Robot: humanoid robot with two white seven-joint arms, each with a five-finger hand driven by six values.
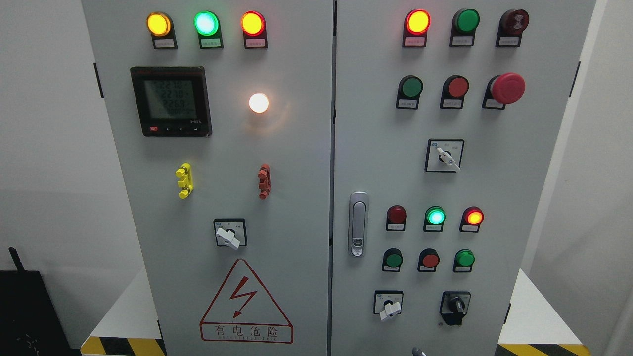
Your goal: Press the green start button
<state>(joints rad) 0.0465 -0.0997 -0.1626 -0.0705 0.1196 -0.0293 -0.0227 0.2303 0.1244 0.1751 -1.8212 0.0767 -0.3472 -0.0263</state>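
Observation:
A grey control cabinet with two doors fills the head view. The right door (pixel 514 198) carries green push buttons: one in the upper row (pixel 411 87), and two in the lower row, at the left (pixel 394 259) and at the right (pixel 465 257). Their labels are too small to read. A small grey tip (pixel 416 351) pokes up at the bottom edge right of the middle; it may be a fingertip, and nothing more of a hand shows. No left arm is in view.
A red mushroom stop button (pixel 507 88) and red buttons (pixel 457 87) (pixel 430 259) sit beside the green ones. Lit lamps (pixel 435 216) (pixel 206 23), rotary switches (pixel 444 155) (pixel 389 307), a door handle (pixel 358 223) and a meter (pixel 171 101) are on the panels.

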